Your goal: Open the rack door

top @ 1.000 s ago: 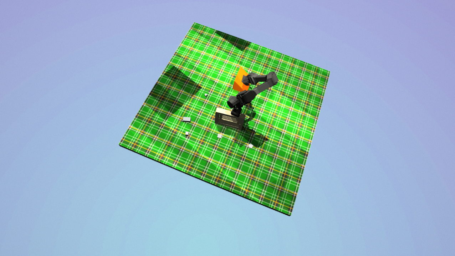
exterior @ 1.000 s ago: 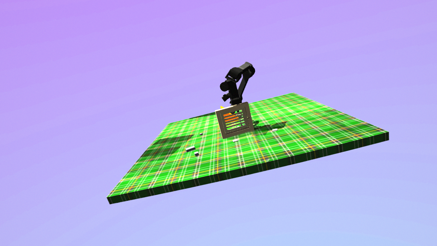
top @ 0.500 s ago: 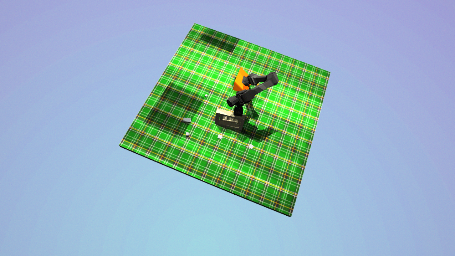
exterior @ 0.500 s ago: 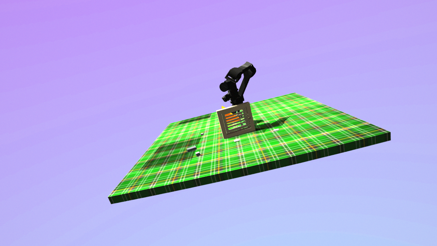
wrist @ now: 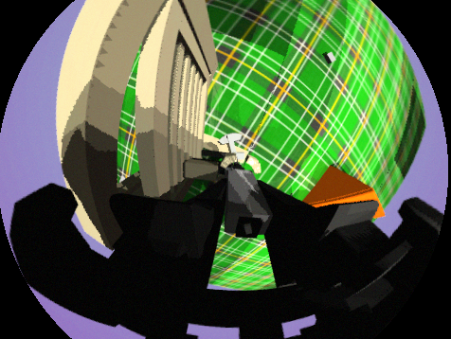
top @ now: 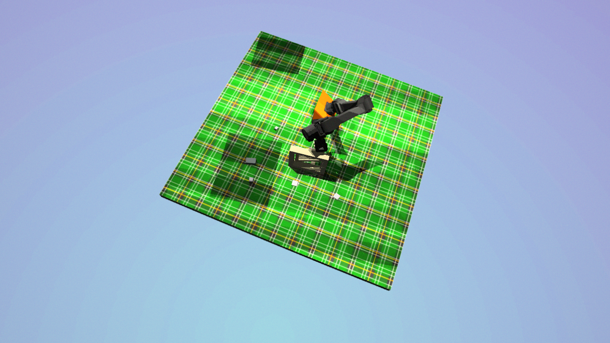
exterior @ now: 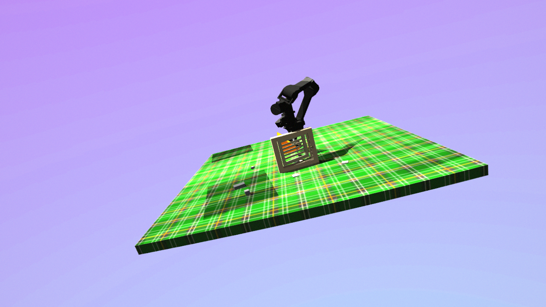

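Green tartan covers the square table (top: 362, 239) (exterior: 381, 167) (wrist: 265, 109), set against a pale blue and violet background. From left to right in the top view, a grey block (top: 250, 160) (exterior: 239, 185) lies to the left of the cream frame (top: 298, 150) (exterior: 299, 166) (wrist: 71, 95), with a small cube (top: 251, 179) (exterior: 247, 192) just below it. A second small cube (top: 276, 127) (exterior: 252, 167) (wrist: 330, 57) sits up and to the left of the frame. A white tile (top: 294, 183) (exterior: 295, 175) lies near the frame's lower side.

The frame stands upright. Its slatted door (exterior: 295, 160) (wrist: 153, 95) is angled away from it, and the wrist view shows tartan through the gap between them; the door is only partly open. On the arm's side of the frame, the gripper (top: 321, 147) (exterior: 293, 137) (wrist: 240, 184) points down, its fingers pinching the door's pale upright handle (wrist: 247, 194). Above the frame in the top view is the orange base (top: 321, 111) (exterior: 280, 134) (wrist: 343, 187). Another white tile (top: 336, 196) (exterior: 345, 162) lies down and to the right of the frame, while the black arm (top: 347, 119) (exterior: 294, 91) bends above and to its right.
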### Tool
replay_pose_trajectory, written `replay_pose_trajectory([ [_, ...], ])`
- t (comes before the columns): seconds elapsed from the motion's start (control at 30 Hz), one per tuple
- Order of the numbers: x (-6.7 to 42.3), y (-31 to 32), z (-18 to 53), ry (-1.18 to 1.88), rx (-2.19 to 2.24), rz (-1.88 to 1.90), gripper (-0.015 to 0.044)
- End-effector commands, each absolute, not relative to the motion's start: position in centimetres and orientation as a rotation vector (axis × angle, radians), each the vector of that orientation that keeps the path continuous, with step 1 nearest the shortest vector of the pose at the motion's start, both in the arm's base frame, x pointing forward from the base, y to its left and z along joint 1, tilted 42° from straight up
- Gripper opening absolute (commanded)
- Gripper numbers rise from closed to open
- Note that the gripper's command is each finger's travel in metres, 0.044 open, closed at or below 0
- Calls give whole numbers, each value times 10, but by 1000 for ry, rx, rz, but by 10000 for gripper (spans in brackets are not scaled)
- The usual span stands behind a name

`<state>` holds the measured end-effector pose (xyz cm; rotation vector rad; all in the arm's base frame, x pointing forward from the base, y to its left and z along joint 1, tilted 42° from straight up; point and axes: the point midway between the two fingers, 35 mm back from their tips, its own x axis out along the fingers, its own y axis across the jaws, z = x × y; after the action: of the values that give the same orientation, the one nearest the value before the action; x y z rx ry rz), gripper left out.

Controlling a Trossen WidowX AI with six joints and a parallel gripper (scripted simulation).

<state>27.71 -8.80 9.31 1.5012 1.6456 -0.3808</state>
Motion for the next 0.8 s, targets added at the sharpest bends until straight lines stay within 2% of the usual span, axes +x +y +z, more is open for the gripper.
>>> replay_pose_trajectory([
  [0.0, 274, -90, 91, 1629, 1429, -301, 14],
  [0.77, 247, -113, 67, 1590, 1157, -10, 14],
])
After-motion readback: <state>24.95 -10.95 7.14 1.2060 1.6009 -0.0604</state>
